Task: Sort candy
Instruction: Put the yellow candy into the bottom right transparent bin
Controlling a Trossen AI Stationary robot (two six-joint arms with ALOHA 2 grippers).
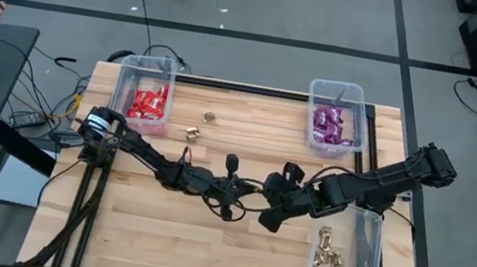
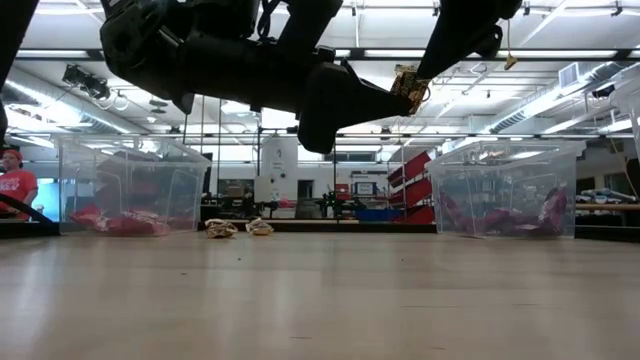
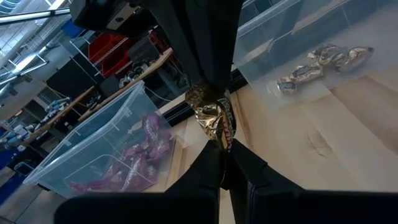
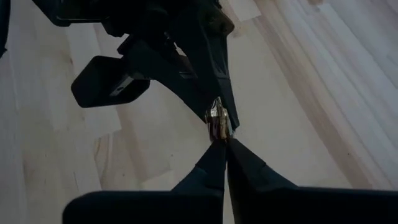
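Overhead, the left hand [image 1: 230,193] and the right hand [image 1: 258,191] meet nose to nose above the middle of the bench [image 1: 201,244], too dark and tangled there to show what passes between them. Two gold pieces [image 1: 199,124] lie loose on the wood toward the far side, nearer the left arm; the red packets [image 1: 149,102] sit in the far-left bin, the purple packets [image 1: 326,124] in the far-right bin, and more gold sweets [image 1: 328,249] in the bin [image 1: 363,261] at the near right.

Level with the bench, a gold foil candy [image 2: 410,85] hangs high in the air, clear of the wood, pinched at the tip of a dark finger.

From the left wrist, that candy [image 3: 214,115] is caught between the two hands, its long axis running from one toward the other; the left fingers [image 3: 214,174] are pressed together on its near end.

From the right wrist, the right fingers [image 4: 217,165] are likewise closed on the foil [image 4: 217,118], with the other hand gripping the opposite end. Judging by this, it is a handover, and the gold bin lies on the right arm's side.
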